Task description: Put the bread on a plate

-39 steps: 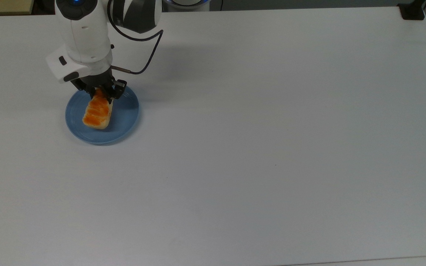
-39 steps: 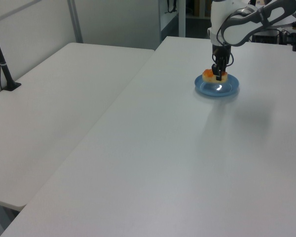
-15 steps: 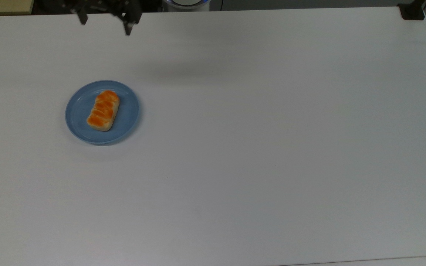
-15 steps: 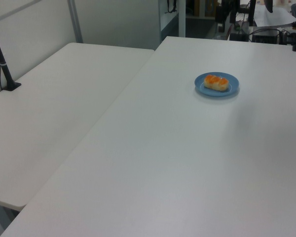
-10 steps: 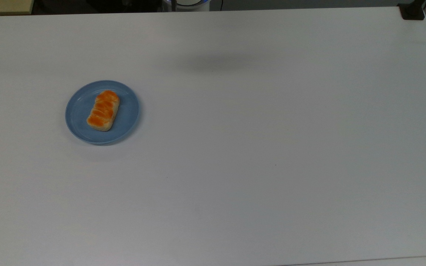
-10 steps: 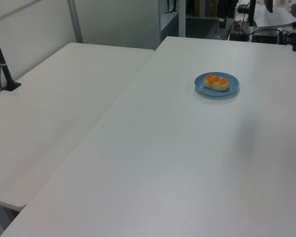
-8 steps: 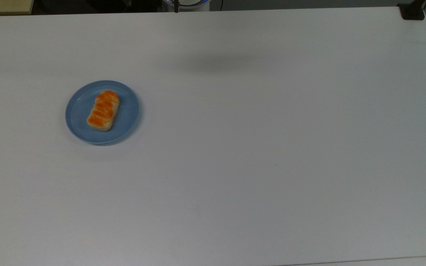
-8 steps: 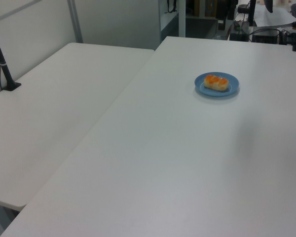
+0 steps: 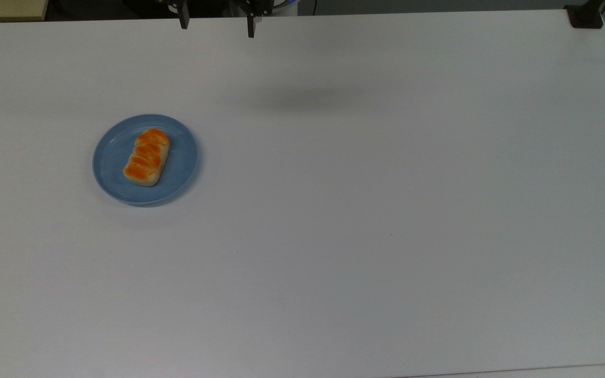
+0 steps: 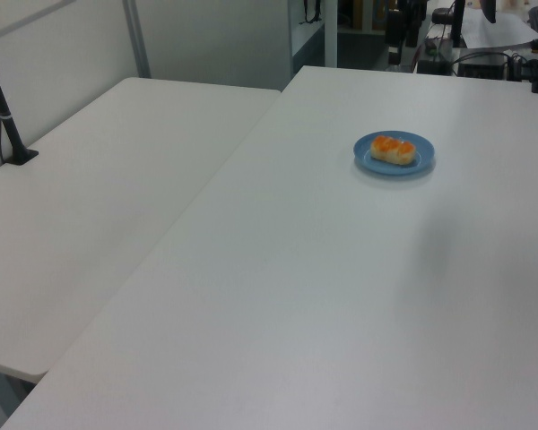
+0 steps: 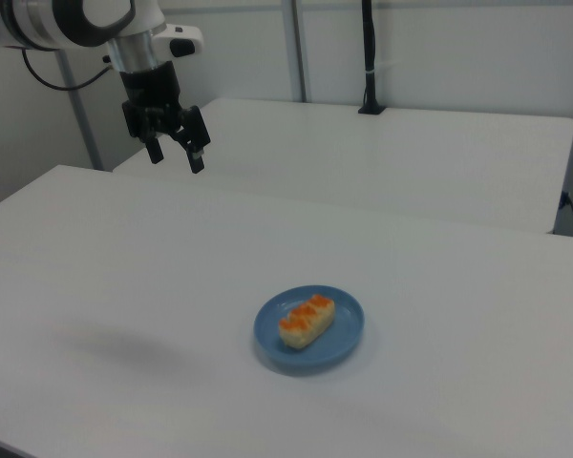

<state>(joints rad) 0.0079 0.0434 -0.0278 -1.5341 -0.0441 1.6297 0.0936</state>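
The bread [image 9: 146,157], an orange-topped oblong roll, lies flat in the middle of the light-blue plate [image 9: 181,157] on the white table. It also shows on the plate [image 10: 369,161] as the bread [image 10: 393,150] in the left view, and as the bread [image 11: 306,321] on the plate [image 11: 344,336] in the right view. My gripper [image 9: 217,26] hangs open and empty high above the table's far edge, well away from the plate. The right view has the gripper [image 11: 178,159] up at the right view's left, fingers spread.
A black clamp [image 9: 586,16] sits at the top view's upper right table corner. A second white table [image 10: 99,179] adjoins at the left view's left, with a black post [image 10: 4,125] on it. The arm's faint shadow [image 9: 302,97] falls on the table.
2.5 s ago the gripper was down at the plate around the bread. It has let go and risen away; its fingertips now show again at the top view's upper edge, farther right. Bread settled slightly to the right in the top view.
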